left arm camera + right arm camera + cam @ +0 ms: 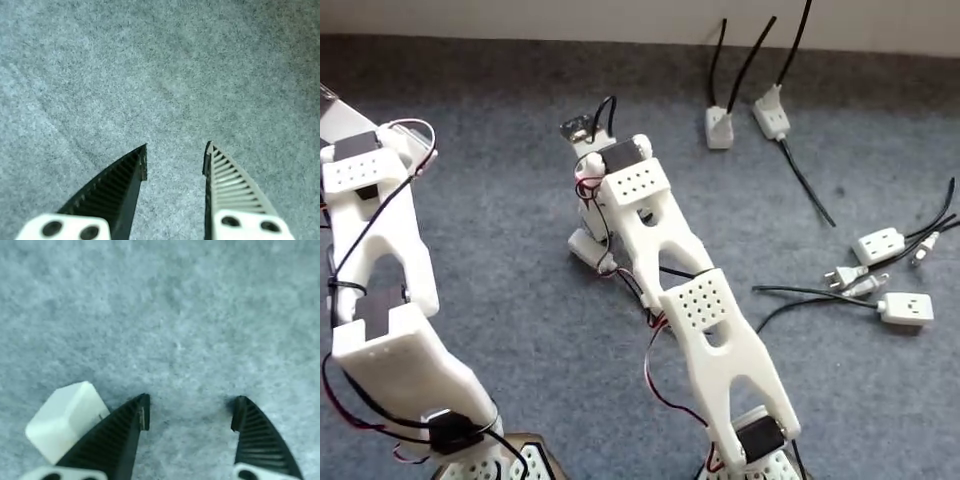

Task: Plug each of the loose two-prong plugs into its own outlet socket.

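— Looking down, how are the claws held?
— The left gripper (175, 160) and right gripper (192, 412) are spread wide, nothing gripped.
— The plug?
— A two-prong plug (844, 279) is laid unplugged beside an outlet socket (906, 308).

Soft, even light covers the grey table (520, 330) in the high view, so the arms (650, 220) cast only faint shadows beneath them, and the far strip by the wall lies darker. Ahead of the left pincer (176, 147) the surface dims toward its white finger's side. At the right pincer (192, 400) a small dark shadow hugs 1 fingertip, and the white block (65, 420) alongside is brightest on top.
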`<state>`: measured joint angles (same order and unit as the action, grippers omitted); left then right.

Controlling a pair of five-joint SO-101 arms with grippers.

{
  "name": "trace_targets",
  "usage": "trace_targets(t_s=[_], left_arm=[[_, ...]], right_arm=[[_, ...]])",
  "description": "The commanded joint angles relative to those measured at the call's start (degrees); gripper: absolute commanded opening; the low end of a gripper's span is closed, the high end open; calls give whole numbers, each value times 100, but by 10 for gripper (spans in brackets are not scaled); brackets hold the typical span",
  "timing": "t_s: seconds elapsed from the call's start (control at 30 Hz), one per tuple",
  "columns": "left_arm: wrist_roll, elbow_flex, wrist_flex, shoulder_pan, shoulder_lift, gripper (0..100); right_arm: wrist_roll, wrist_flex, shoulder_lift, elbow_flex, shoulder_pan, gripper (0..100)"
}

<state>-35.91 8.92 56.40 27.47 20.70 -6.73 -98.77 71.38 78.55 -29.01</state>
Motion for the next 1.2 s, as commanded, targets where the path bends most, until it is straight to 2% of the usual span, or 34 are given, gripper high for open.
trace_targets(t_s=[0.0, 0.2, 0.33, 0.6, 0.73, 0.93, 1.17], left_arm=[[-26, 189, -53, 22, -40, 204], [-26, 189, -62, 22, -40, 204], [-26, 189, -70, 22, -40, 204], [-26, 189, -70, 22, -40, 204], [-26, 189, -70, 22, -40, 204], [-26, 180, -53, 22, -40, 204], [-26, 180, -53, 31, -40, 204]], right_arm=[[53, -224, -233, 418, 514, 275], [53, -233, -910, 1156, 602, 275], [53, -242, -1596, 945, 321, 275], [53, -242, -3178, -1393, -1147, 275], [53, -224, -3705, -2879, -1534, 275], [53, 154, -3653, -4277, -1297, 275], [-114, 866, -3442, -4532, -655, 275]])
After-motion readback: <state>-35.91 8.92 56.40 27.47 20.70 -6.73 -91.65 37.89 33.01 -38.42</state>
